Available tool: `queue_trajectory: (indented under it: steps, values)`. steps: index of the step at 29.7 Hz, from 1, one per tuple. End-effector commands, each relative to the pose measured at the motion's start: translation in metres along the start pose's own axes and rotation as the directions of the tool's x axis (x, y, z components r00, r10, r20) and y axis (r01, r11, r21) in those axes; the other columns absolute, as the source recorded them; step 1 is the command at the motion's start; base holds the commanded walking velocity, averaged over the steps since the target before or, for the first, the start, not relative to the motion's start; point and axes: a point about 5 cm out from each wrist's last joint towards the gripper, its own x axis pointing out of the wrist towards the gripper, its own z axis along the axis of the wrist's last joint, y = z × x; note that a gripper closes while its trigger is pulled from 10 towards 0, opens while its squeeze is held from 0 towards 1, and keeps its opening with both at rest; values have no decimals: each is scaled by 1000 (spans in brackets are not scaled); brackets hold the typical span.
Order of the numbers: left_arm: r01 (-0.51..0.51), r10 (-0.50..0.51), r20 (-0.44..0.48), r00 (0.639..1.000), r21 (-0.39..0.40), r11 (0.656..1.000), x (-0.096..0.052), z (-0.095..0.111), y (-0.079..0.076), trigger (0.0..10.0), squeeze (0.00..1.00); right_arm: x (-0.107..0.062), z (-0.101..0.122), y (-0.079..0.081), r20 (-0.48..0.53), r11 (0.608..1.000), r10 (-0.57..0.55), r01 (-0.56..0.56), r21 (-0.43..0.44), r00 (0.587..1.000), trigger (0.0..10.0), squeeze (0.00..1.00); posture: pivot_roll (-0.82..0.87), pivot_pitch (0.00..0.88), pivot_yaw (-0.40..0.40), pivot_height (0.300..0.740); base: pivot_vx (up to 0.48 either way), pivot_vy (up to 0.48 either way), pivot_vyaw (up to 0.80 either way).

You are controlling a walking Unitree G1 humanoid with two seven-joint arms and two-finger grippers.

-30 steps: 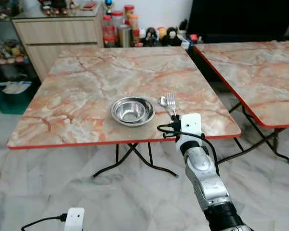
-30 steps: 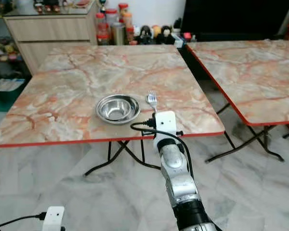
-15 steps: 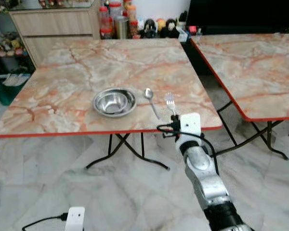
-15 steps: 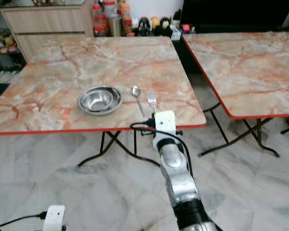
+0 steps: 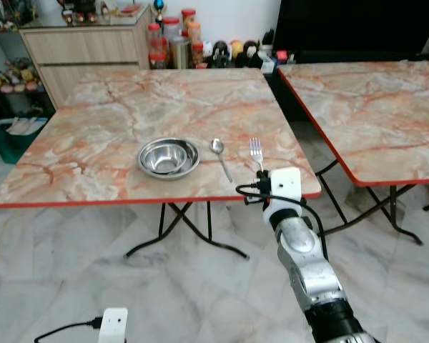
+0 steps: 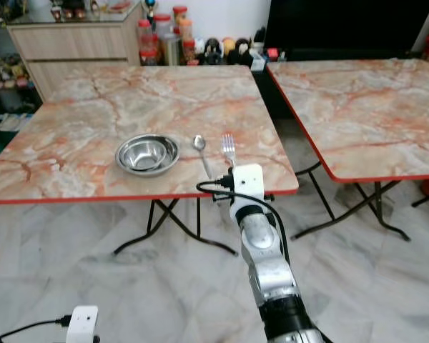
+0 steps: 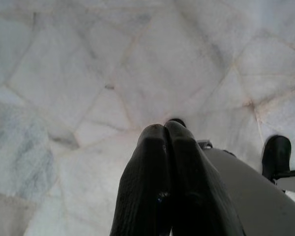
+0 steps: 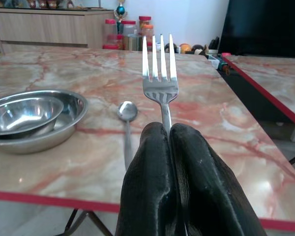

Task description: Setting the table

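Left eye view: one marble tabletop (image 5: 93, 143) carries two nested steel bowls (image 5: 168, 156) near its front edge, about midway between left and right. One spoon (image 5: 220, 156) lies just beside the bowls on the right, bowl end away from the front edge, long axis running front to back. The right gripper (image 5: 261, 174) is raised at the front edge near the front-right corner and holds one fork (image 5: 256, 151), tines pointing away from the robot over the tabletop. A second table (image 5: 372, 107) stands close by to the right.

Right eye view: same layout. The fork sits to the right of the spoon with its axis roughly parallel to it. The right arm is the nearer and only working arm.

Left wrist view: the left gripper (image 7: 166, 147) hangs idle over the floor (image 7: 88, 73), fingers pressed together with nothing between them.

Right wrist view: the right fingers (image 8: 147, 162) are clamped on the fork handle; the tines extend straight ahead along the finger axis, above the tabletop. The placement spot judged suitable lies straight ahead and down, just right of the spoon.
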Motion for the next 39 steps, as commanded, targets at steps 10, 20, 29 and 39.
queue_trajectory:
  steps: [10, 20, 29, 39]
  values:
    - [-7, 7, -14, 1000, -8, 1000, 0, -3, 0, 10000, 0, 2, 5, 1, 15, 1000, 10, -10, 3, 1000, 10000, 0, -79, 14, -26, 740, 375, 0, 0]
    - [-9, 9, -19, 1000, -11, 1000, -1, -5, -1, 10000, 0, 2, 3, 0, 4, 1000, 9, -9, 1, 1000, 10000, 0, -80, 25, -30, 740, 376, 0, 0]
    - [-10, 10, -18, 1000, -10, 1000, -1, -4, 0, 10000, 0, 2, 3, 1, 3, 1000, 17, -17, -7, 1000, 10000, 0, -81, 27, -28, 740, 377, 0, 0]
    - [-9, 9, -17, 1000, -9, 1000, 0, -4, -1, 10000, 0, 1, 2, 4, 3, 1000, 28, -28, -5, 1000, 10000, 0, -81, 31, -28, 740, 377, 0, 0]
